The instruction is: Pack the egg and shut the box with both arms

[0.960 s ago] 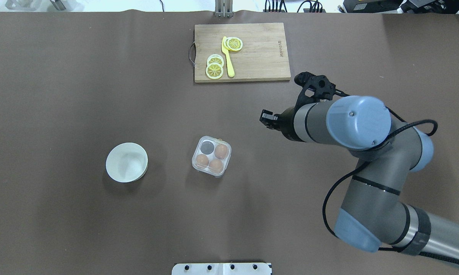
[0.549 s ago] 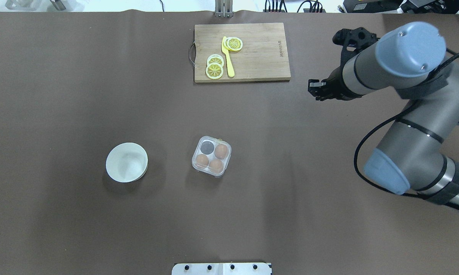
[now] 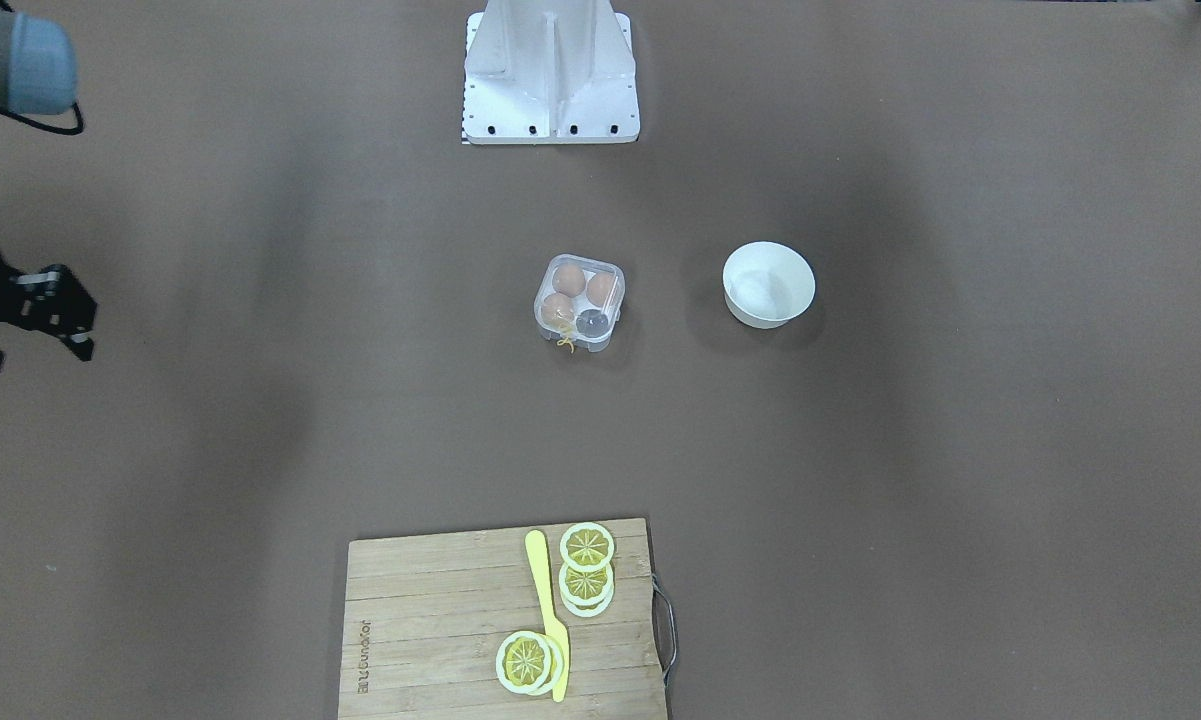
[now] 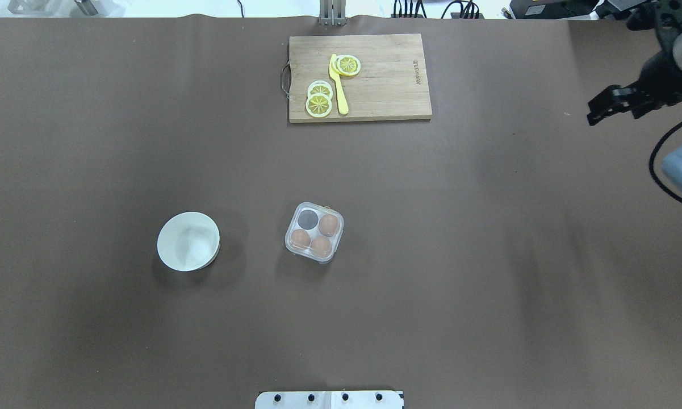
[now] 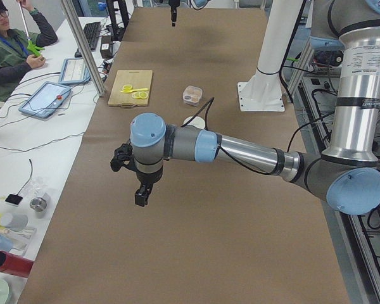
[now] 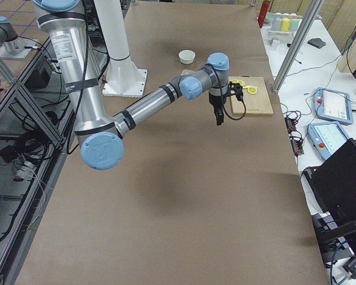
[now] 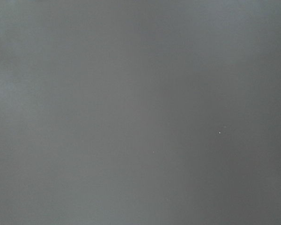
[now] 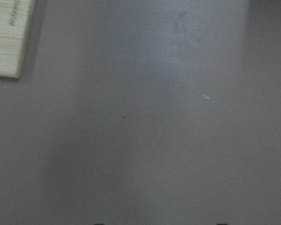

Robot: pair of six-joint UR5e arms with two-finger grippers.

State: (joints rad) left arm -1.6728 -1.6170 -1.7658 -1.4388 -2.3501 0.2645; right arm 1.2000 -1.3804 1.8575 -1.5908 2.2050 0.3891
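Observation:
The clear box (image 4: 314,232) (image 3: 580,303) stands mid-table with its lid down over the cells, as far as I can tell. Inside are three alike brown eggs (image 4: 329,225) (image 4: 301,238) (image 4: 321,245) and one bare cell; which of them is the task's egg I cannot tell. My right gripper (image 4: 610,108) (image 3: 38,355) hangs open and holding nothing above the table's far right edge, far from the box. My left gripper (image 5: 141,196) shows only in the exterior left view, above bare table near that end; I cannot tell its state.
A white bowl (image 4: 188,241) (image 3: 769,283) stands left of the box. At the far edge lies a wooden cutting board (image 4: 392,85) (image 3: 430,620) with lemon slices (image 4: 319,104) and a yellow knife (image 4: 341,91). The white robot base (image 3: 550,70) is at the near edge. A person (image 5: 6,50) sits at a side bench.
My right arm has swung away from the box's right side, out to the far right edge of the table. The box, eggs and bowl have not moved.

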